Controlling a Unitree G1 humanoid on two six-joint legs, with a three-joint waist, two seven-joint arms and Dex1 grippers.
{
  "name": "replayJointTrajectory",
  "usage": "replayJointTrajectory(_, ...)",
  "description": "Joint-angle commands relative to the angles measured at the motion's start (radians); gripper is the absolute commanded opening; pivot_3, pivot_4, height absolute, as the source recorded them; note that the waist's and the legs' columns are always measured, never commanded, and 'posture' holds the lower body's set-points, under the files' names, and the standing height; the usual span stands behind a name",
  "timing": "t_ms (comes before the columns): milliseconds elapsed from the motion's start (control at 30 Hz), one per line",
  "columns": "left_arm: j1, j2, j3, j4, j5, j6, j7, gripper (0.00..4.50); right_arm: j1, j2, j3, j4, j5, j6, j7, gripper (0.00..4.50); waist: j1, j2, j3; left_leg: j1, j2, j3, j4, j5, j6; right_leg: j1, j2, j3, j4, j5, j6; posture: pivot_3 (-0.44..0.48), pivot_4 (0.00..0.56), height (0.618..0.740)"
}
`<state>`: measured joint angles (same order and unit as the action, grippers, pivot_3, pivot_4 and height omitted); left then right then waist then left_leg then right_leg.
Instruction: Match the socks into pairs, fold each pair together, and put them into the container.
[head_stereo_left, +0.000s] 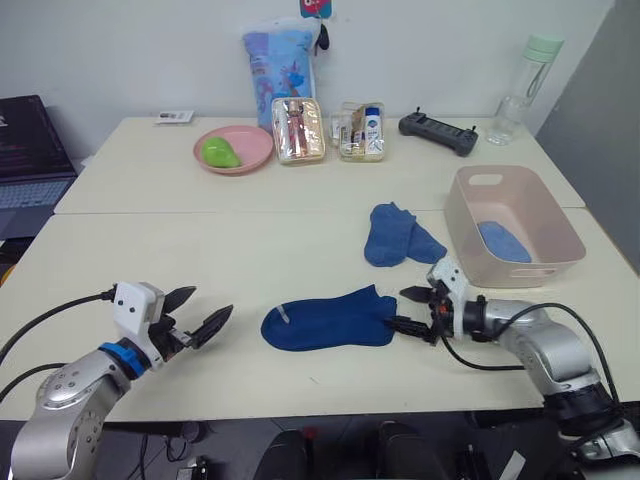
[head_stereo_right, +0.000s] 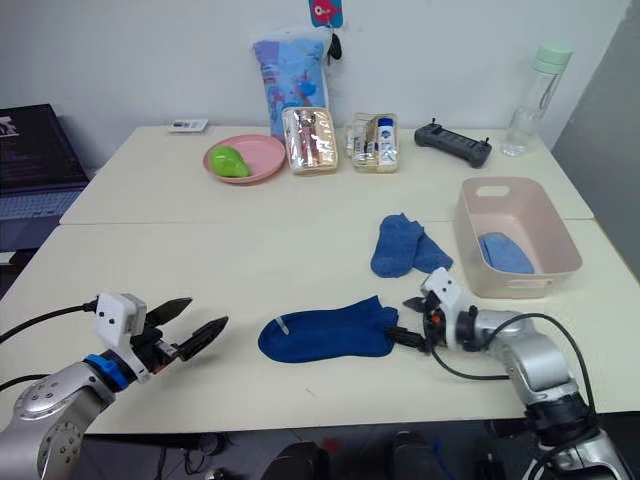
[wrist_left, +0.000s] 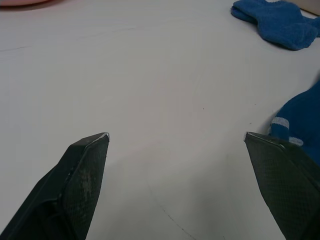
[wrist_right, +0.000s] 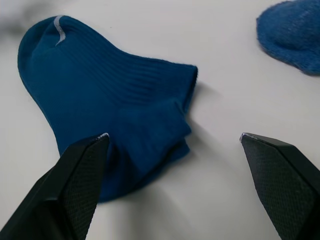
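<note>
Both grippers sit low over the near edge of the table (head_stereo_left: 300, 250), so I'll place everything off the dark blue sock (head_stereo_left: 330, 318) lying flat between them. Right gripper (head_stereo_left: 412, 311) is spread wide right at that sock's folded-over end; in the right wrist view one finger (wrist_right: 75, 185) hangs over the sock's edge while the other finger (wrist_right: 280, 175) is off on bare tabletop, so nothing is pinched. Can't tell if that first finger actually touches the fabric.

Left gripper (head_stereo_left: 200, 315) is on the sock's other side, a short gap from the end with the pale stripe, fingers parted and holding nothing. Its wrist view catches that striped end just beside one fingertip.

Beyond the dark sock, a pair of medium blue socks (head_stereo_left: 398, 236) lies in a loose heap. Just beside that heap, further right of the dark sock, is the pink tub (head_stereo_left: 560, 255) with a lighter blue sock (head_stereo_left: 503, 241) already inside.
</note>
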<state>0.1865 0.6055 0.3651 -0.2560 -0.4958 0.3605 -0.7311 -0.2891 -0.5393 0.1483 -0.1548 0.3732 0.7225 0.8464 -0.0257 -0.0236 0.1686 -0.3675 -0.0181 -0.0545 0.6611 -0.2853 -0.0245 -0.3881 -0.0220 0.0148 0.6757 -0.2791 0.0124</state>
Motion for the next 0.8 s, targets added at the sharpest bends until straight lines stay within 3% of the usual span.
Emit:
replayJointTrajectory(33,0.007,0.002,-0.001,-0.049,0.003,-0.019,0.000,4.50,0.020,0.003,0.065,-0.082,0.012,0.057,0.005,4.32,0.000,0.000,0.000,0.000,0.000,0.000,0.000,0.000,0.000,0.000,0.000,0.000,0.000,0.000,0.000,0.000,0.150,0.740)
replayJointTrajectory(133,0.019,0.005,-0.005,-0.055,0.011,-0.023,-0.004,4.50,0.024,0.001,0.069,-0.105,0.036,0.093,0.012,3.53,0.000,0.000,0.000,0.000,0.000,0.000,0.000,0.000,0.000,0.000,0.000,0.000,0.000,0.000,0.000,0.000,0.150,0.740)
replayJointTrajectory(433,0.011,0.012,-0.026,-0.068,0.005,-0.019,-0.028,4.50,0.027,0.014,0.032,-0.063,0.061,0.121,0.010,0.25,0.000,0.000,0.000,0.000,0.000,0.000,0.000,0.000,0.000,0.000,0.000,0.000,0.000,0.000,0.000,0.000,0.150,0.740)
replayJointTrajectory(467,0.008,0.016,-0.029,-0.075,0.002,-0.016,-0.033,4.50,0.029,0.011,0.016,-0.061,0.077,0.132,0.012,0.08,0.000,0.000,0.000,0.000,0.000,0.000,0.000,0.000,0.000,0.000,0.000,0.000,0.000,0.000,0.000,0.000,0.150,0.740)
replayJointTrajectory(633,-0.023,0.040,-0.066,-0.157,-0.032,0.028,-0.060,4.50,-0.005,-0.055,-0.040,-0.054,0.143,0.180,0.067,0.08,0.002,-0.001,0.002,-0.001,0.000,0.000,0.000,0.000,0.000,0.000,0.000,0.000,-0.001,0.000,0.000,0.000,0.150,0.740)
replayJointTrajectory(767,-0.142,0.052,-0.249,-0.188,0.043,0.042,-0.077,4.50,-0.070,-0.177,-0.002,0.057,0.108,0.105,0.222,0.08,0.009,0.001,0.006,-0.001,-0.001,0.000,0.000,0.000,0.000,0.000,0.000,0.000,-0.002,0.000,0.000,0.000,0.150,0.740)
replayJointTrajectory(800,-0.170,0.041,-0.293,-0.177,0.062,0.034,-0.081,4.32,-0.085,-0.181,0.005,0.083,0.102,0.092,0.234,0.03,0.009,0.000,0.006,-0.001,-0.002,0.000,0.000,0.000,0.000,0.001,0.000,0.000,-0.002,0.000,0.000,0.000,0.150,0.740)
